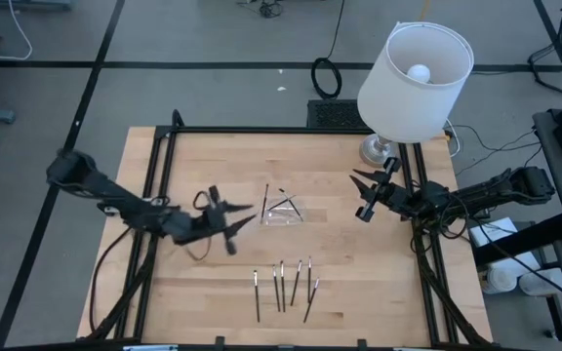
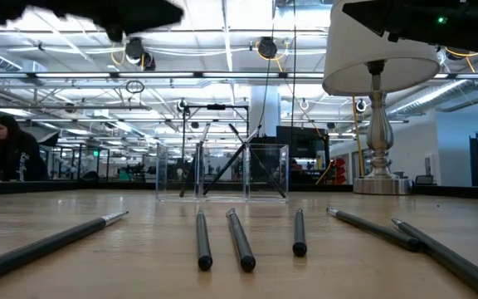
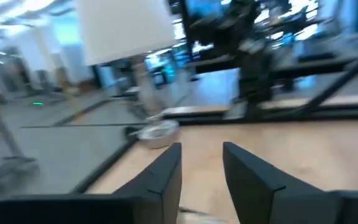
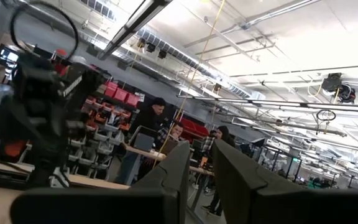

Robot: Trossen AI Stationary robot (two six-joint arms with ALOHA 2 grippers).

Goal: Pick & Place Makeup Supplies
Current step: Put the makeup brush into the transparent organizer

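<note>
Several thin dark makeup sticks point(image 1: 281, 286) lie flat on the wooden table near its front edge; the low view shows them close up point(image 2: 241, 241). Behind them stands a small clear tray point(image 1: 283, 211) with a couple of sticks point(image 1: 265, 200) inside. My left gripper point(image 1: 237, 226) hovers above the table, just left of the tray. In its wrist view it is open point(image 3: 202, 155), with nothing between the fingers. My right gripper point(image 1: 362, 195) hangs in the air to the right of the tray. Its fingers stand a little apart point(image 4: 201, 155) around nothing.
A lamp with a white shade point(image 1: 413, 73) stands at the table's far right corner, close behind my right arm. A black frame point(image 1: 159, 166) runs along the table's edges. People point(image 4: 151, 134) work in the room beyond the table.
</note>
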